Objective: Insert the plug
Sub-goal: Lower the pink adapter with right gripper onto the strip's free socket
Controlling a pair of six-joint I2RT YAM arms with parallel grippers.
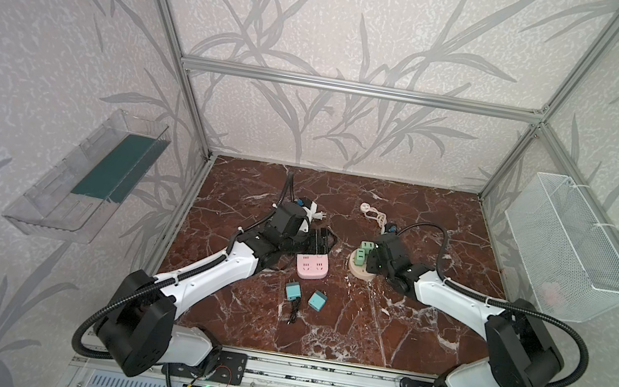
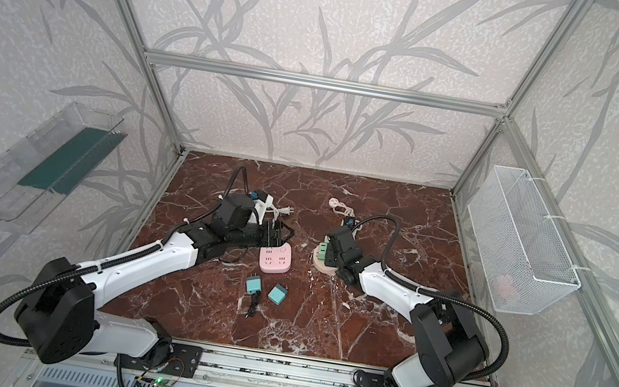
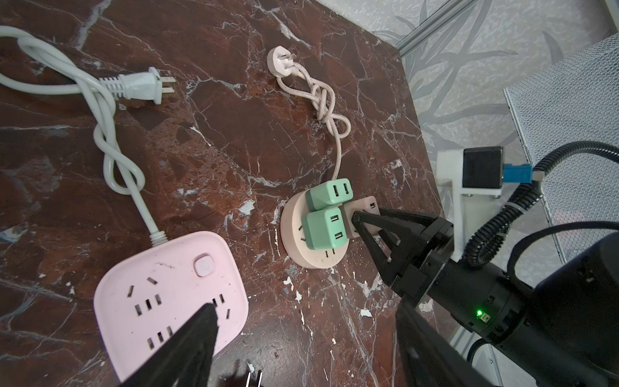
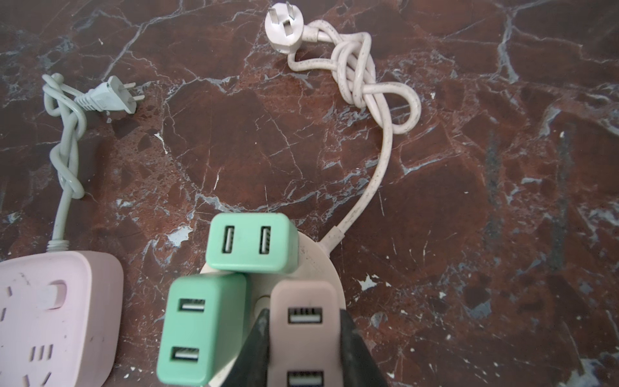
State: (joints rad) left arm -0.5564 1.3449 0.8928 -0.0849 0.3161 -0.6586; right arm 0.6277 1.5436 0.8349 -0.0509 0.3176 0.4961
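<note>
My right gripper (image 4: pixel 303 316) is shut on a beige-pink USB plug (image 4: pixel 303 301), one finger on each side. The plug stands on the round beige power strip (image 4: pixel 321 264), next to two green plugs (image 4: pixel 249 243) (image 4: pixel 201 328) that stand in it. Its prongs are hidden. In both top views this strip (image 1: pixel 354 274) (image 2: pixel 319 265) sits right of centre. My left gripper (image 3: pixel 303 308) is open, with one finger over the near corner of the pink square power strip (image 3: pixel 160 295) and bare table between the fingers. Two teal plugs (image 1: pixel 291 289) (image 1: pixel 317 301) lie loose in front of the pink strip (image 1: pixel 312 266).
The pink strip's knotted white cord and two-pin plug (image 3: pixel 144 87) lie behind it. The round strip's beige cord and plug (image 3: pixel 281 60) lie at the back. A small black cable (image 1: pixel 294 310) lies by the teal plugs. A wire basket (image 1: pixel 572 249) hangs on the right wall and a clear tray (image 1: pixel 87 176) on the left wall.
</note>
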